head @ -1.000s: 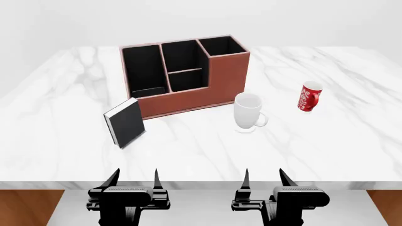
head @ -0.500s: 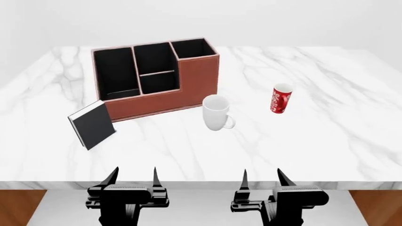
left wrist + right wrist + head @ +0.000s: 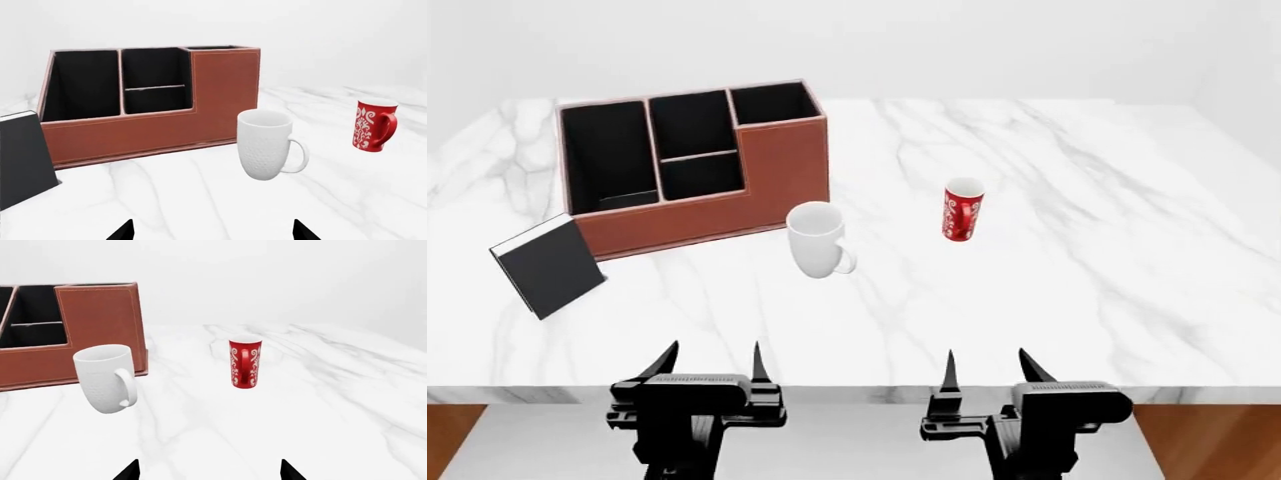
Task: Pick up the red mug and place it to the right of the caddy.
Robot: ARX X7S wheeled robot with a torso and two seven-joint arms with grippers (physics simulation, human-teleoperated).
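The red mug (image 3: 962,210) with white swirls stands upright on the marble table, right of a plain white footed mug (image 3: 817,240). It also shows in the right wrist view (image 3: 245,362) and the left wrist view (image 3: 373,125). The reddish-brown caddy (image 3: 777,180) with black-lined compartments stands at the back left; it also shows in the left wrist view (image 3: 213,95) and the right wrist view (image 3: 100,325). My left gripper (image 3: 711,362) and right gripper (image 3: 989,367) are both open and empty, held at the table's near edge, well short of the mugs.
A small black book (image 3: 547,264) stands upright in front of the caddy's left front corner. The white mug stands between the caddy and the red mug. The marble table (image 3: 1094,260) stretches bare to the right of the red mug.
The whole scene has slid left in the head view as the view turned right. The grippers keep the same open pose; no object has moved on the table.
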